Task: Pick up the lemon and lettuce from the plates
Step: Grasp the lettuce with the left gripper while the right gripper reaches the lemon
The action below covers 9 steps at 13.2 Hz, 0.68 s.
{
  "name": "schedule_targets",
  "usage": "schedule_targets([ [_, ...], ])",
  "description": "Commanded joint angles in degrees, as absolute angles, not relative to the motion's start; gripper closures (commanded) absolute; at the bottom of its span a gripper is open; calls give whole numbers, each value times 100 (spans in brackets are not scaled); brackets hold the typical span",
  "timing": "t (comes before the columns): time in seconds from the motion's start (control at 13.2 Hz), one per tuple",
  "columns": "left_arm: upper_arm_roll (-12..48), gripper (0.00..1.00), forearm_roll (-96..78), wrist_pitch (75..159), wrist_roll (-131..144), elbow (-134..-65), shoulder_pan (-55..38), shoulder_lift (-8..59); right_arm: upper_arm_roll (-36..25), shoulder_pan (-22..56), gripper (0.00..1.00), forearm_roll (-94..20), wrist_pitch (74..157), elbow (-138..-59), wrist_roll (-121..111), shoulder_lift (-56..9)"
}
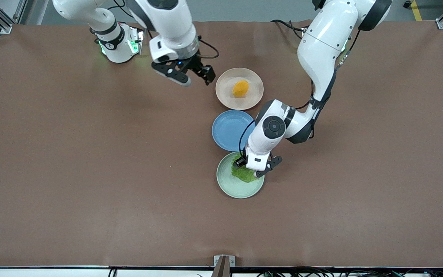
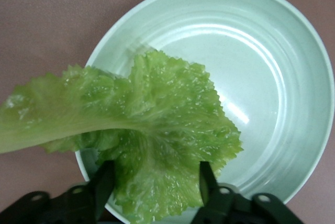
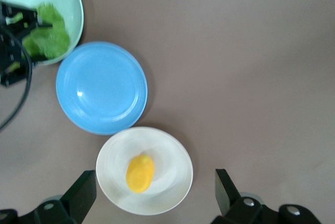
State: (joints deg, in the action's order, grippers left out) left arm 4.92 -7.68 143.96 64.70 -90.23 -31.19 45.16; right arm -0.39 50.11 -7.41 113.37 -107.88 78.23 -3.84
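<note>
The lettuce [image 1: 242, 175] [image 2: 157, 130], a crinkled green leaf, lies on the pale mint plate [image 1: 237, 192] [image 2: 272, 77] with its paler stalk end reaching over the rim. My left gripper [image 1: 250, 168] [image 2: 155, 174] is down on that plate, open, with a finger on each side of the leaf's frilly end. The orange-yellow lemon [image 1: 240, 88] [image 3: 140, 173] rests in the beige-pink plate [image 1: 227, 82] [image 3: 172, 177]. My right gripper [image 1: 195, 79] [image 3: 154, 182] hangs open and empty above the table beside that plate, toward the right arm's end.
An empty blue plate [image 1: 229, 129] [image 3: 102, 88] sits between the two task plates, almost touching both. The left arm's forearm hangs over the blue plate's edge. Brown tabletop surrounds the three plates.
</note>
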Motion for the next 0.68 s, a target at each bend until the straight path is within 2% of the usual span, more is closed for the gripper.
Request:
schedule_targets([
  [0.0,466,42,-800,14370,6434,-9079,-3182,4465,-132,5597,0,-694,11776,-10942,8479,-728],
  [0.08,466,46,-800,14370,6434,-9070,-3182,4465,-141,5816,0,-694,12056,-10925,8742,-956],
  [0.3,466,68,-800,14370,6442,-9053,-3190,4456,-141,6248,0,-607,12760,-10829,9490,-1589],
  [0.6,466,97,-835,14353,6451,-9035,-3190,4403,-141,6574,0,-335,12797,-10363,10115,-2433],
])
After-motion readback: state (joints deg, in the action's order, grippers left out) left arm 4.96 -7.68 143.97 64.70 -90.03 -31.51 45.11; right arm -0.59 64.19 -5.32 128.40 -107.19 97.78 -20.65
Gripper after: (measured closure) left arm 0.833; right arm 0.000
